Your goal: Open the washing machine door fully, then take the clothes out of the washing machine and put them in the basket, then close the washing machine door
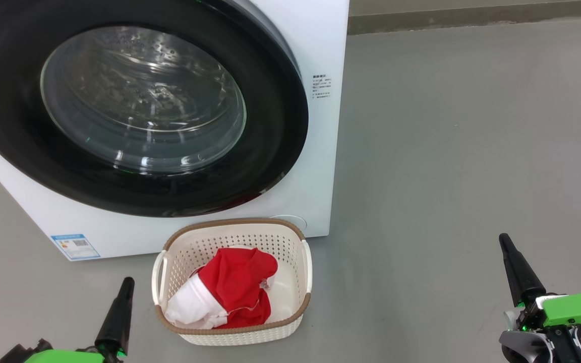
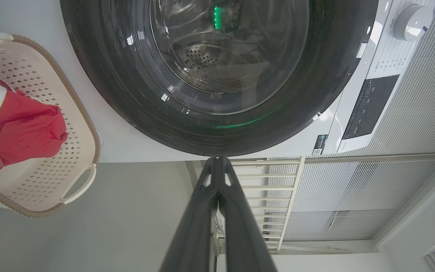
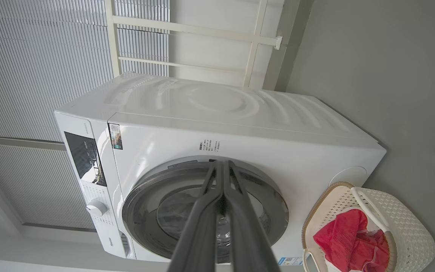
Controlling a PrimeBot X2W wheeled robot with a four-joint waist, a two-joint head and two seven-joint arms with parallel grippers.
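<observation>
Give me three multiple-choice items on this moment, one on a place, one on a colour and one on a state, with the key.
1. Where are the clothes?
A. In the drum
B. In the basket
C. On the floor

2. What colour is the basket's rim?
A. Brown
B. Blue
C. Black

3. How does the washing machine door stand?
A. Fully open
B. Half open
C. Shut

Key:
1 B, since the red and white fabric lies inside the basket in front of the washing machine.
2 A, since a brown woven-look band runs round the basket's top.
3 C, since the door's black rim lies flush against the white front in the right wrist view.
</observation>
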